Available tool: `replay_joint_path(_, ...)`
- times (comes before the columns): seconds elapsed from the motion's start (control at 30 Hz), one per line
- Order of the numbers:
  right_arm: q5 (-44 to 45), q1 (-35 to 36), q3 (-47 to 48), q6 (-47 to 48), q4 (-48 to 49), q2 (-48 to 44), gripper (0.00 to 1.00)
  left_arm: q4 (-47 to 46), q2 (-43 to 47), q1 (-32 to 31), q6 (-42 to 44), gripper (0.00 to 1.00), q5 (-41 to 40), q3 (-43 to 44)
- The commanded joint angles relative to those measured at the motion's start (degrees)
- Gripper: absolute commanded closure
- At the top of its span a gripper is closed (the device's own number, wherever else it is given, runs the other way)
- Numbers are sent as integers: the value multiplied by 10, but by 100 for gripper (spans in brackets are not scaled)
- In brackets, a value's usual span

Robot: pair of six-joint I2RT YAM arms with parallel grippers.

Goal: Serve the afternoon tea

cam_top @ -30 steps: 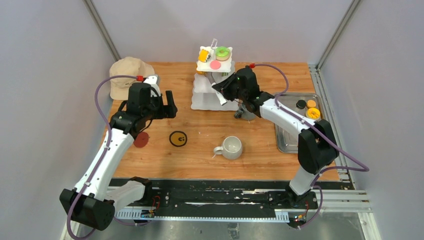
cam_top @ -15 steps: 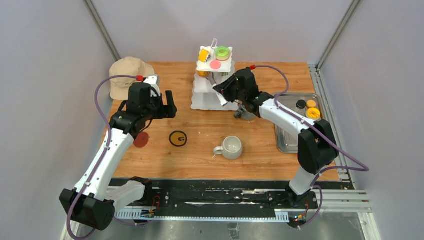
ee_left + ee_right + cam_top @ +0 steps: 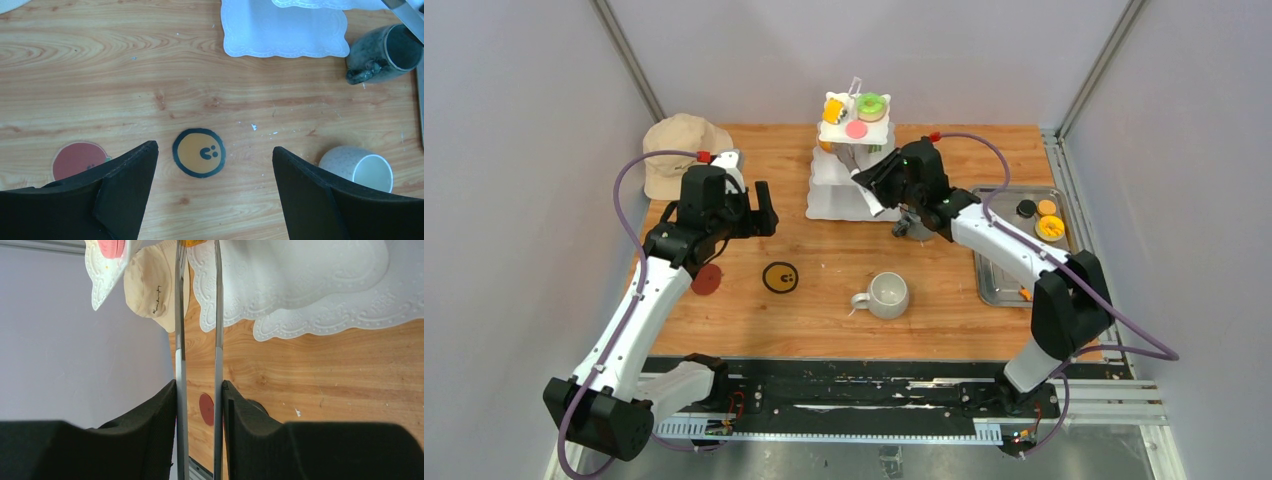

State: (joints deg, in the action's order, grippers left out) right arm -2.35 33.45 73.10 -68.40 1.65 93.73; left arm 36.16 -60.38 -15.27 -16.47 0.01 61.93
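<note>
- Your right end effector (image 3: 199, 390) is clamping steel tongs (image 3: 179, 315), and its elbow has been swinging out toward the worktop's right edge over the last second.
- That is tilting the tong tips into the white stand (image 3: 839, 198) at the far edge; a placement is probably finishing.
- A yellow pastry (image 3: 197, 242) is sitting between the tips; whether it is released is unclear.
- Your left end effector (image 3: 212, 150) is hanging open near the left edge.

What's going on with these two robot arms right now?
The right gripper is shut on metal tongs, their tips reaching to the middle tier of the white stand, by an orange piece. The left gripper hangs open over the table, holding nothing. Pastries sit on the top tier; more wait in the steel tray.
</note>
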Motion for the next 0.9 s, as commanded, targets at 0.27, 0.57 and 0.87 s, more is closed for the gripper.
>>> replay_joint_path(0.27, -15, 9, -106, 43, -49, -168, 66, -13, 5, -4, 1, 11, 13, 2)
replay_joint_path(0.57, 80, 8, -166, 191, -275, -364, 77, -28, -1, -4, -10, 11, 23, -1)
replay_joint_path(0.87, 340, -77, -155, 280, -560, -512, 78, -50, -30, -4, -23, 11, 50, 0)
